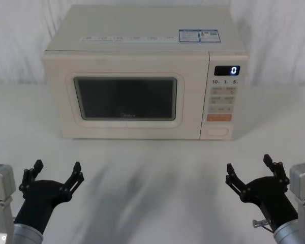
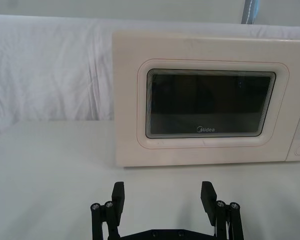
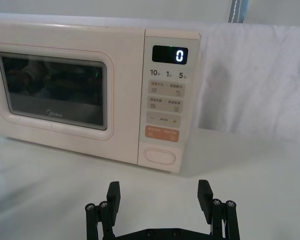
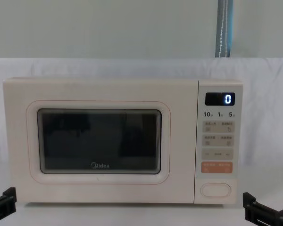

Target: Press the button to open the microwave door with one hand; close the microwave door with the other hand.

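Sitting toward the back edge of the white table [image 1: 152, 173], the microwave [image 1: 142, 30] faces the robot with its door [image 1: 126, 96] shut flush against the body. Its display reads "0" at the top of the key panel, and the wide oval button [image 1: 217, 131] lies at the panel's foot, just under the orange key [image 1: 219, 117].

From the head, the oven's top with its printed labels is plain to see; the chest camera looks at the front face square-on and loses that top. The right wrist camera takes in the whole key panel with the button [image 3: 159, 156], while the left wrist camera cuts the panel off at the frame's edge and looks mainly at the door [image 2: 210, 105] with its dark window (the "Midea" mark is readable there).

Both arms sit low near the table's front edge, well apart from the oven. The left gripper [image 1: 54, 175] is by the front left corner, the right gripper [image 1: 251, 172] by the front right, each pointing forward with its jaws spread wide and holding nothing. At the chest camera's lower corners, fingertips alone [image 4: 4, 197] poke in.
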